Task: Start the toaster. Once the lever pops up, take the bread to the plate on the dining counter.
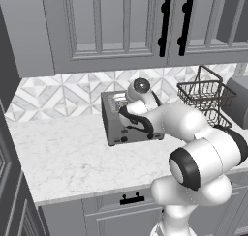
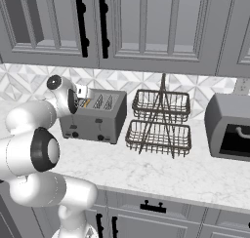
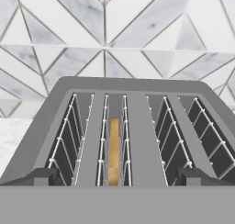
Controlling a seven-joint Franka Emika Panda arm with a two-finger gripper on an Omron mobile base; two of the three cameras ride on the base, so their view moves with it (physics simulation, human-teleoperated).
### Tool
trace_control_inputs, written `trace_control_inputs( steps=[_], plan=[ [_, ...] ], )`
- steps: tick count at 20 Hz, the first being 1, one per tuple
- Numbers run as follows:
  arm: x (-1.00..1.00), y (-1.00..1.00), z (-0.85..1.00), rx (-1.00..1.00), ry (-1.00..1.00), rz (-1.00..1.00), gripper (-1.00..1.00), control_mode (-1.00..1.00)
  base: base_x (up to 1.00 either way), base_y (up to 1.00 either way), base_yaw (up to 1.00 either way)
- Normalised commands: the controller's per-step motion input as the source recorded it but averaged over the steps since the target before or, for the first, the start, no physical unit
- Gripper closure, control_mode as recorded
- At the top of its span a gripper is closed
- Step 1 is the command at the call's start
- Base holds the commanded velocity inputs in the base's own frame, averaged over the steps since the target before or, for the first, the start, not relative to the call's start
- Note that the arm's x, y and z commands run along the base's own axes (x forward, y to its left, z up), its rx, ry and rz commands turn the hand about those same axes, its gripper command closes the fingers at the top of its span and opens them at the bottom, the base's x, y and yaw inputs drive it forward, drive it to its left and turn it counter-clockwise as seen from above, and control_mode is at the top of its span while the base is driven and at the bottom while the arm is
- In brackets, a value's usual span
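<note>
Two dark fingertips [image 3: 43, 176] of the end effector [image 3: 117, 178] stand spread wide, gripping nothing, just above the front edge of the toaster [image 3: 133, 126]. Its four slots run lengthwise away toward the tiled wall; the bread [image 3: 114, 149] stands on edge in the second slot from the left, sunk inside. From the base, the arm reaches forward over the marble worktop [image 1: 68, 157], with a wire basket rack [image 2: 158, 122] beside the toaster.

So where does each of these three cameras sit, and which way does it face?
Left base view: behind the arm's left, facing the wall counter; white arm reaches over the toaster.
Right base view: behind its right, same counter; arm at left, wire basket rack beside the toaster.
Hand view: above the toaster, looking into its slots at the bread; fingertips at bottom.
Shared: all three show the toaster.
</note>
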Motion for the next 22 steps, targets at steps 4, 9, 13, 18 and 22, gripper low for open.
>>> trace_control_inputs(
  steps=[4,9,13,18,22],
  plan=[
    [0.00,0.00,0.00,0.00,0.00,0.00,-1.00,-1.00,0.00,0.00,0.00],
    [0.00,0.00,0.00,0.00,0.00,0.00,-1.00,-1.00,0.00,0.00,0.00],
    [0.00,0.00,0.00,0.00,0.00,0.00,-1.00,-1.00,0.00,0.00,0.00],
    [0.00,0.00,0.00,0.00,0.00,0.00,-1.00,-1.00,0.00,0.00,0.00],
    [0.00,0.00,0.00,0.00,0.00,0.00,-1.00,-1.00,0.00,0.00,0.00]
  ],
)
